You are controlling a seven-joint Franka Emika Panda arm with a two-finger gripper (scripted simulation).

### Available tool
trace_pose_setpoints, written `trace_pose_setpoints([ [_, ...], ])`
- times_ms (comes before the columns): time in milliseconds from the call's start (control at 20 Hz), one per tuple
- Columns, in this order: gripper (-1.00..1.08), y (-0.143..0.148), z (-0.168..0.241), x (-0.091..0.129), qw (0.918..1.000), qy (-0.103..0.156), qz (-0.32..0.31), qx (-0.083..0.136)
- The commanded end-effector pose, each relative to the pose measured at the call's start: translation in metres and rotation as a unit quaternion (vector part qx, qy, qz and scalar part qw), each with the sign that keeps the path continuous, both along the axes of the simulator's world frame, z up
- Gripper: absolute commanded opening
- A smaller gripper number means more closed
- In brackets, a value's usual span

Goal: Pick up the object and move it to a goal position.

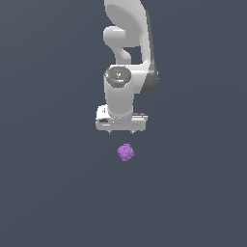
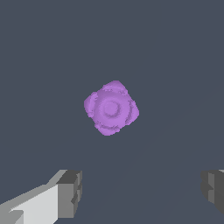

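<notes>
The object is a small bright purple, lumpy blob lying on the dark grey floor, just in front of the white arm in the exterior view. It also shows in the wrist view, apart from the fingers. My gripper hangs above and slightly behind it, with only small finger stubs showing under the white hand. In the wrist view the gripper is open and empty, its two grey fingertips set wide apart with bare floor between them.
A plain dark grey floor fills both views. The white arm rises behind the gripper. No goal marker shows.
</notes>
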State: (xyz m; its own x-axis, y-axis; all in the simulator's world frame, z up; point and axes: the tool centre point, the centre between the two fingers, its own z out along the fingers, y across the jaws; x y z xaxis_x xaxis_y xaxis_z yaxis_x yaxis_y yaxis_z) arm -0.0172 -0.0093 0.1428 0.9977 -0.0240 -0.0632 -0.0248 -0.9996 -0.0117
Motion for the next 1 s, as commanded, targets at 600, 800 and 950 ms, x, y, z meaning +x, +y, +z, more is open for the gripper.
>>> trace_pose_setpoints([
  [600, 1.0, 0.009, -0.026, 0.024, 0.9898, -0.015, 0.142, 0.0],
  [800, 1.0, 0.013, -0.036, 0.032, 0.9803, -0.021, 0.196, 0.001],
  [950, 1.0, 0.016, -0.042, 0.037, 0.9733, -0.025, 0.228, 0.001],
])
